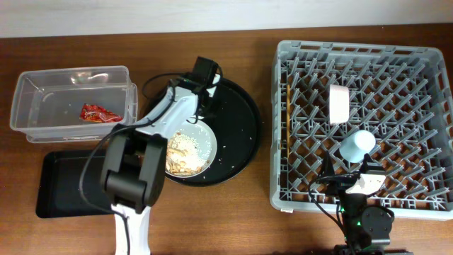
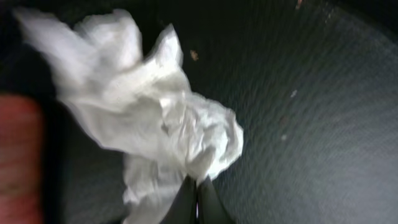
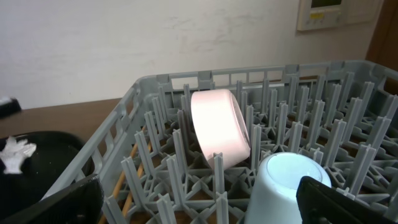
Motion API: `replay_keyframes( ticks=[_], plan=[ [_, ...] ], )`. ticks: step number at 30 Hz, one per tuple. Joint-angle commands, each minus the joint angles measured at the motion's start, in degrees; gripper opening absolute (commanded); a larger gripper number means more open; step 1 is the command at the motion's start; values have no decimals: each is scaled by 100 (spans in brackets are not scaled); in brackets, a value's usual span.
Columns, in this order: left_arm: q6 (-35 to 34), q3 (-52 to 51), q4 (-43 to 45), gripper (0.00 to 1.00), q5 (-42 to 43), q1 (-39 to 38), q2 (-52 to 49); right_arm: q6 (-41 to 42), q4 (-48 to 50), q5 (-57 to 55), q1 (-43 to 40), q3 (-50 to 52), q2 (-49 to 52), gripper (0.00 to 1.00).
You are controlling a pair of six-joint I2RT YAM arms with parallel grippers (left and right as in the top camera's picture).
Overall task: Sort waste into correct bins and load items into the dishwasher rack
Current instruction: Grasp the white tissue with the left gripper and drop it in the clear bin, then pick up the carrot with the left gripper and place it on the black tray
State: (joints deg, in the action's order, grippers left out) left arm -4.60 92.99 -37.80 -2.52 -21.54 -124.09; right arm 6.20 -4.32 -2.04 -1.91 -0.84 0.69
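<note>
My left gripper [image 1: 205, 95] hangs over the round black tray and is shut on the crumpled white tissue [image 2: 155, 118], pinched at its fingertips [image 2: 198, 202]. The tissue also shows in the right wrist view [image 3: 15, 152]. The red shiny wrapper [image 1: 98, 112] lies in the clear tub [image 1: 42, 83]. The grey-white plate [image 1: 204, 144] holds beige food scraps [image 1: 181, 152]. The dishwasher rack [image 1: 283, 191] holds the white bowl [image 1: 340, 104] on edge, the light-blue cup [image 1: 357, 145] upside down and the chopsticks [image 1: 289, 120]. My right gripper [image 1: 361, 185] is open and empty at the rack's front edge, just before the cup [image 3: 286, 186].
The flat black tray [image 1: 64, 177] lies at the front left, below the tub. The big round black tray [image 1: 244, 120] sits between the bins and the rack. I cannot make out a sausage piece.
</note>
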Motion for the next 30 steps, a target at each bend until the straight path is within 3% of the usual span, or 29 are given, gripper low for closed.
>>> replay_keyframes(
  ticks=[1, 4, 6, 10, 12, 13, 16, 19, 21, 23, 24, 30],
  plan=[
    [-835, 428, -726, 0, -603, 295, 1279, 22, -13, 11, -42, 52, -33, 98],
    [-1196, 428, -1530, 0, -1191, 1386, 1928, 22, -13, 11, -42, 52, -33, 98],
    [-1451, 391, -1622, 0, -981, 2234, 1886, 22, -13, 11, -42, 52, -33, 98],
    [-1517, 363, -1486, 1, -625, 3027, 1641, 22, -13, 11, -42, 52, -33, 98],
    [-1064, 372, -1169, 59, -313, 3150, 1504, 22, -13, 11, -42, 52, -33, 98],
    [-866, 452, -1239, 67, 20, 3132, 1537, 22, -13, 11, -42, 52, -33, 98],
    [-855, 734, -1845, 70, 435, 2870, 1716, 22, -13, 11, -42, 52, -33, 98],
    [-551, 702, -2103, 70, 372, 2103, 1718, 22, -13, 11, -42, 52, -33, 98],
    [-509, 595, -2004, 70, -125, 1530, 1541, 22, -13, 11, -42, 52, -33, 98],
    [-44, 426, -1587, 68, -282, 1113, 1217, 22, -13, 11, -42, 52, -33, 98],
    [-48, 411, -1467, 64, -533, 1001, 1029, 22, -13, 11, -42, 52, -33, 98],
    [-61, 411, -905, 57, -623, 931, -146, 22, -13, 11, -42, 52, -33, 98]
  ],
)
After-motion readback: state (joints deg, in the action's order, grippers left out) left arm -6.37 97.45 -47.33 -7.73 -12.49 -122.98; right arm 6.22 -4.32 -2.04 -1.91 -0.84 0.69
